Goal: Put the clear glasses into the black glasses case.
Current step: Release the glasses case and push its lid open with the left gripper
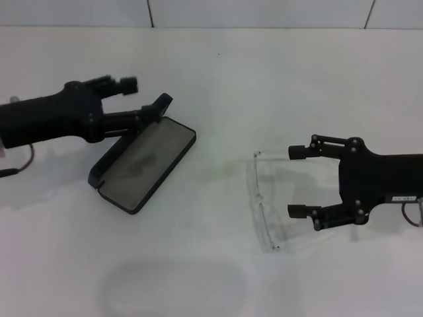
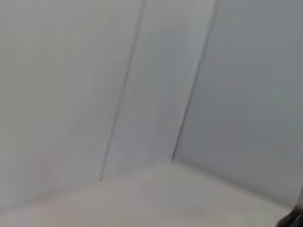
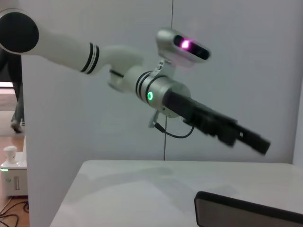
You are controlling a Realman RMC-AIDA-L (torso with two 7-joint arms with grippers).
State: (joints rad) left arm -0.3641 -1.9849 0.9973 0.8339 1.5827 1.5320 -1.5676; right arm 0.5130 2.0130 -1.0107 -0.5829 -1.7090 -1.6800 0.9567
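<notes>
The black glasses case [image 1: 142,165] lies open on the white table, left of centre, its grey lining facing up. One raised dark half [image 1: 160,104] stands along the case's left long side. My left gripper [image 1: 144,98] is open beside it, and its lower finger [image 1: 147,115] reaches to that raised half. The clear glasses [image 1: 263,201] lie on the table right of centre, arms pointing right. My right gripper [image 1: 296,181] is open just right of the lens, level with the space between the glasses' arms. In the right wrist view the left gripper [image 3: 236,135] hangs above the case edge [image 3: 246,213].
The white table [image 1: 218,79] runs back to a tiled wall [image 1: 264,13]. The table's left edge [image 3: 66,198] shows in the right wrist view, with a small white device [image 3: 12,172] beyond it. The left wrist view shows wall and some of the table.
</notes>
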